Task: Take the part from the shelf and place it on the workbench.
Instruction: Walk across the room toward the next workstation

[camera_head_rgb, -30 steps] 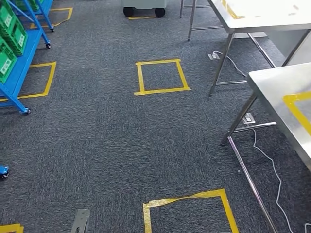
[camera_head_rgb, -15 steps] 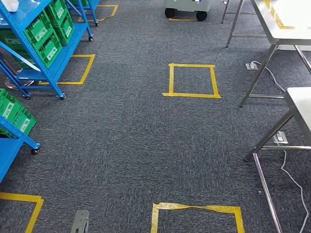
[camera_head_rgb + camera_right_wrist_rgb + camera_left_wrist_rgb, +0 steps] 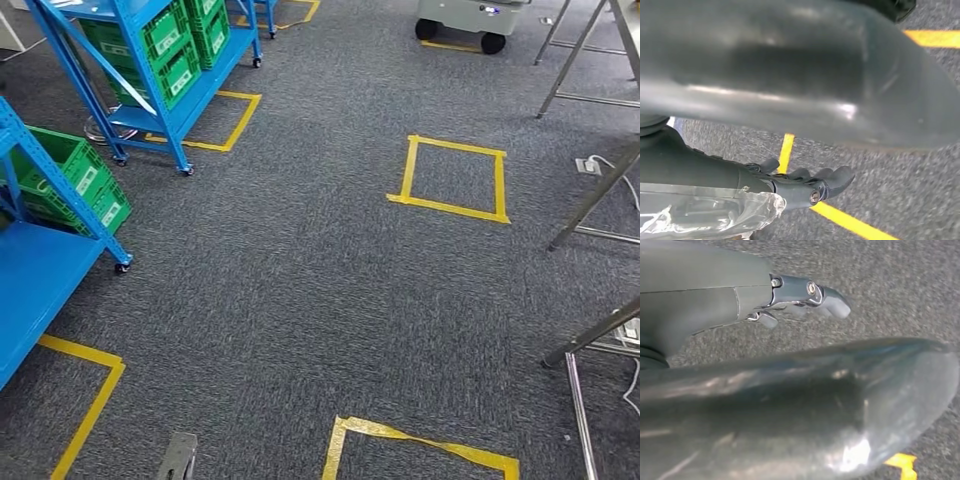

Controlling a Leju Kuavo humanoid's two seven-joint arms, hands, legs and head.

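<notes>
Two hands hang over the carpet for you: left hand (image 3: 806, 295) and right hand (image 3: 810, 185), fingers extended, gripping nothing. Farther off, upper left of your head frame, the blue shelf (image 3: 162, 115) carries green bins (image 3: 177, 45); the part itself can't be made out.

Grey carpet floor (image 3: 302, 290) marked with yellow tape squares (image 3: 453, 180); blue racks (image 3: 151, 70) far left, metal legs (image 3: 596, 195) right.
</notes>
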